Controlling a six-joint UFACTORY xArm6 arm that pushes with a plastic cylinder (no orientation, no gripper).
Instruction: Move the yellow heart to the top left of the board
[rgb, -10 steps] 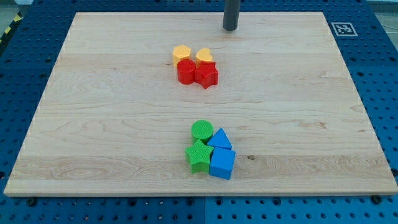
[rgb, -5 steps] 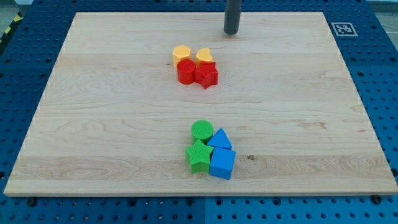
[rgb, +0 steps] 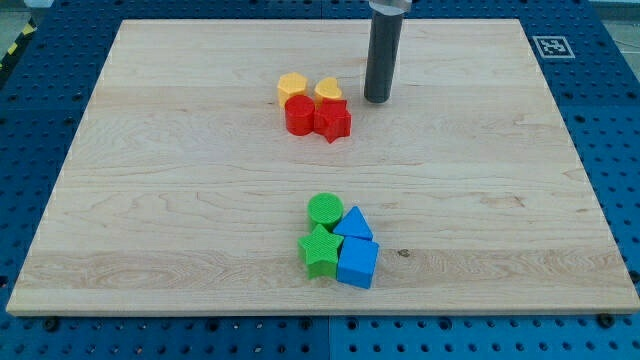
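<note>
Your tip (rgb: 377, 100) sits just right of the yellow heart (rgb: 327, 89); the end effector is a bare rod, nothing to open or close. The heart touches the red star (rgb: 333, 120) and neighbours the yellow hexagon (rgb: 292, 85). Push straight left and you'll likely drag the hexagon along.
</note>
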